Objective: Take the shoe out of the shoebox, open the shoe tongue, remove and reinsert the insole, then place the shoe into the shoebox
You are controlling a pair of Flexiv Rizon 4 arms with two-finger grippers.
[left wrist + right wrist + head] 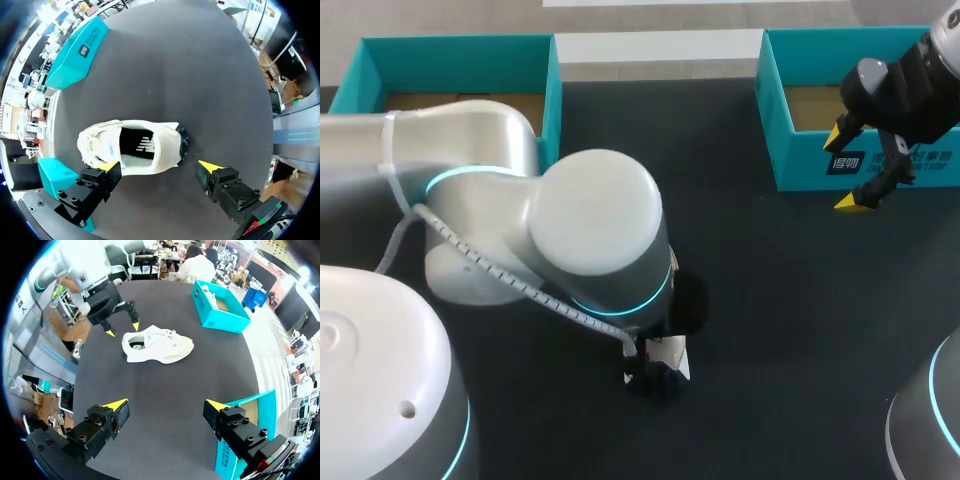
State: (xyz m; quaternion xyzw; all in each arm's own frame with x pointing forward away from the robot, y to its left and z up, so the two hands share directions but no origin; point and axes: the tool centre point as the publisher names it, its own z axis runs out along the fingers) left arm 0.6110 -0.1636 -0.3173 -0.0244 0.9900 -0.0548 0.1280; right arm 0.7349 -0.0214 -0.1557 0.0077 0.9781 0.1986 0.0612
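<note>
A white shoe [135, 147] with a black heel patch stands on its sole on the dark table, its opening facing my left gripper [159, 167]. That gripper hangs open just above it, one finger over the shoe's edge, touching nothing. In the head view my left arm covers the shoe [668, 352] except for a small white piece. From the right wrist view the shoe [157, 345] lies well ahead of my open right gripper [166, 405], which holds nothing. My right gripper [847, 170] hovers at the front wall of the right teal shoebox [800, 160].
A second teal box [460, 55] stands at the table's back left. In the left wrist view one teal box [80, 52] lies far ahead and another [52, 175] sits close beside a finger. Dark tabletop surrounds the shoe.
</note>
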